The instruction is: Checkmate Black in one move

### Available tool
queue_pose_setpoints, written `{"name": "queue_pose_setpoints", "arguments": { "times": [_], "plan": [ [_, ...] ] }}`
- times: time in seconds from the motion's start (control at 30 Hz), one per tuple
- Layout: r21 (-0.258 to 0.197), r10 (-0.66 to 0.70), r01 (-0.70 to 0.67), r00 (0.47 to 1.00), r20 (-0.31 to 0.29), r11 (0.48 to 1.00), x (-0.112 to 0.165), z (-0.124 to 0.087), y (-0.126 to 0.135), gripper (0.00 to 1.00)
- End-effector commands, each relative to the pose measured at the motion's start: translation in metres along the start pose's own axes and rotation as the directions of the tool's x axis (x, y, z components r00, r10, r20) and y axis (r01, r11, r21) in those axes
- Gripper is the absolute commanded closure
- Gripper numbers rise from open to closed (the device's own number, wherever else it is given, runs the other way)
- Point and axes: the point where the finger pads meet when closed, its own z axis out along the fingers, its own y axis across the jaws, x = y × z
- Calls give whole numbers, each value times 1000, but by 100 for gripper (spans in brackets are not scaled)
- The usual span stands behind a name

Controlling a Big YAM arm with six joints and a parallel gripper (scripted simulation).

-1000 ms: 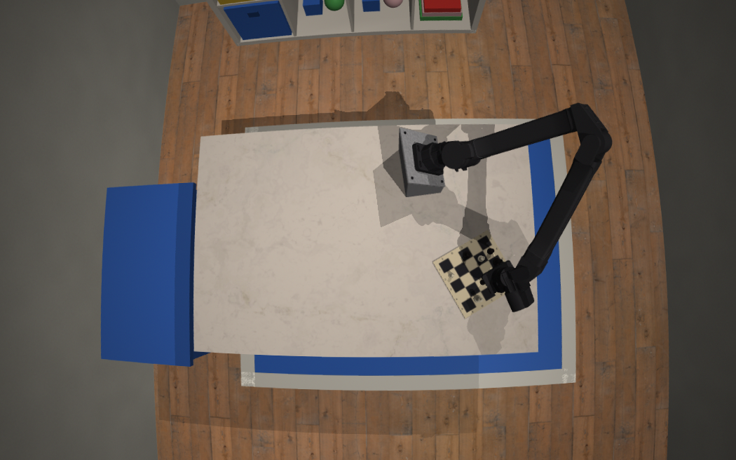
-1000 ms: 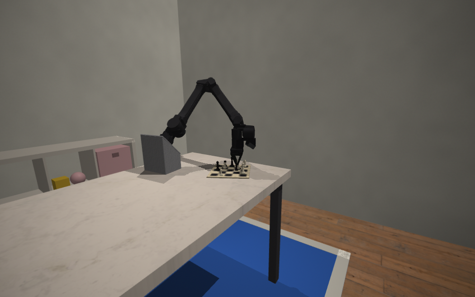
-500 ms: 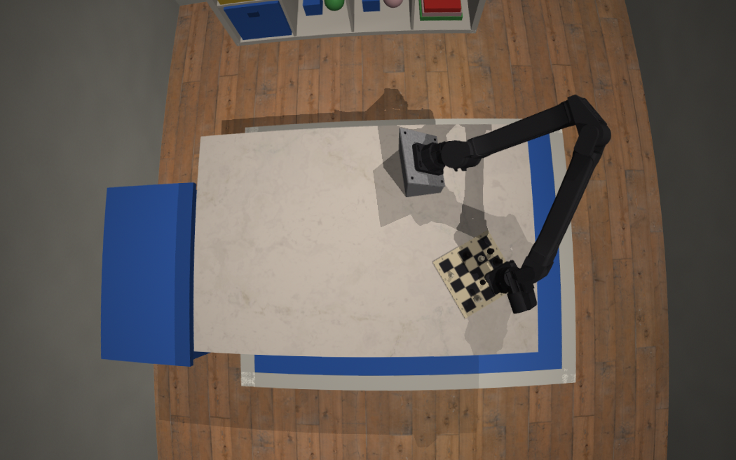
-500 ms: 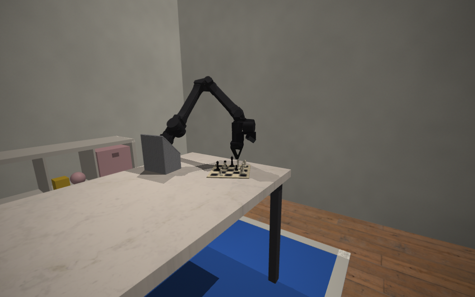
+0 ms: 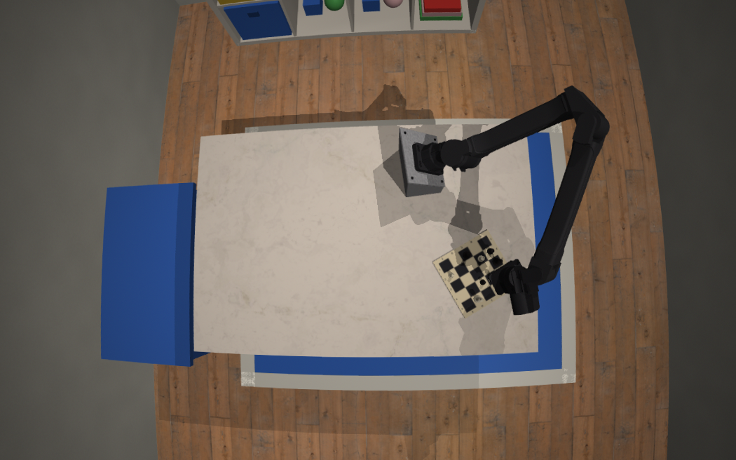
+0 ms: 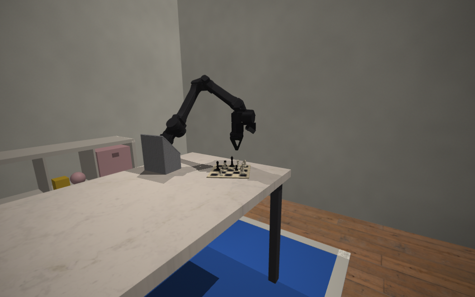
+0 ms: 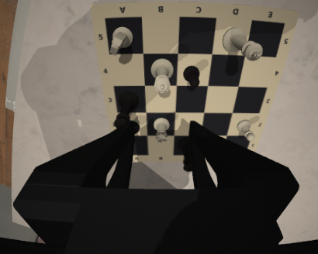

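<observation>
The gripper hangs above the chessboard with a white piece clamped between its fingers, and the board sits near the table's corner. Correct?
Not quite. The gripper holds nothing: in the wrist view its fingers stand apart with only the chessboard between them. It does hang above the board, near the table's corner.

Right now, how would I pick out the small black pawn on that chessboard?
Find the chessboard at the table's corner, below the raised open jaws. In the row marked 4, column C, stands a small black pawn. It is the only dark piece there, right beside a taller white piece in column B.
</observation>
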Motion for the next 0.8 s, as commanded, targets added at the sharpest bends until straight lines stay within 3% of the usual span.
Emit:
{"name": "queue_pose_setpoints", "arguments": {
  "times": [0.0,0.03,0.77],
  "plan": [
    [10,-20,20,999,24,1000,-12,-14,-4,60],
    [9,-18,18,1000,20,1000,-10,-13,-3,0],
    [11,-22,22,999,26,1000,-12,-16,-3,0]
  ]
}}
